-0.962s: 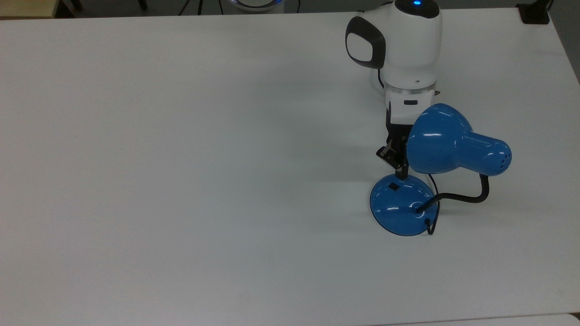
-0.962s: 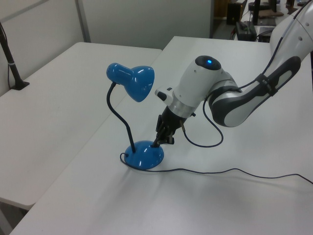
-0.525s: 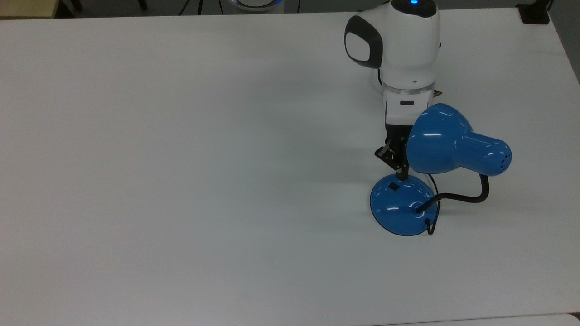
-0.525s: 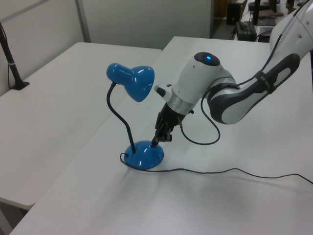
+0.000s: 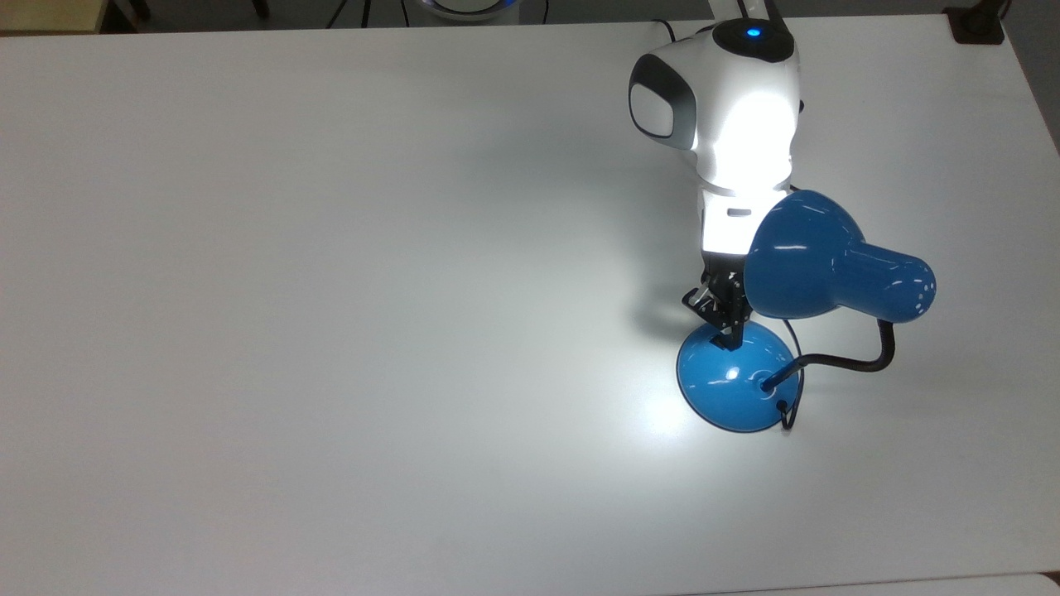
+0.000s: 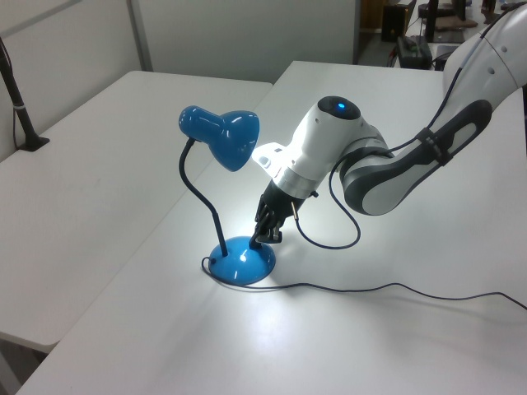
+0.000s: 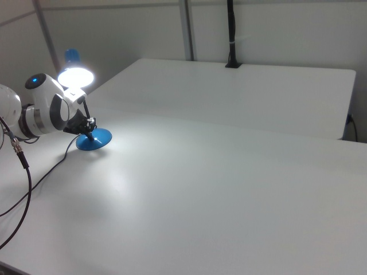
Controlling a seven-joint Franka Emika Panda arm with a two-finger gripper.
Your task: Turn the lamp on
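The blue lamp is lit: its bell shade (image 5: pixel 799 257) throws a bright pool of light on the white table and on my arm. Its round blue base (image 5: pixel 737 393) stands at the top view's right, joined to the shade by a black gooseneck (image 5: pixel 861 362). My gripper (image 5: pixel 732 334) is shut and its black tip presses down on the far part of the base, covering the switch. In the left view the gripper (image 6: pixel 258 239) touches the base (image 6: pixel 241 263) under the shade (image 6: pixel 232 137). In the right view the shade (image 7: pixel 75 76) glows above the base (image 7: pixel 95 140).
A thin black cord (image 6: pixel 370 288) runs from the lamp's base across the white table (image 5: pixel 331 248) toward the left view's right. A second white table (image 6: pixel 90 173) adjoins at the left view's left. A black post (image 7: pixel 231 34) stands at the far edge in the right view.
The lamp has gone from dark to lit. My gripper moved down and toward the base, onto the switch, and the arm leaned forward with it.
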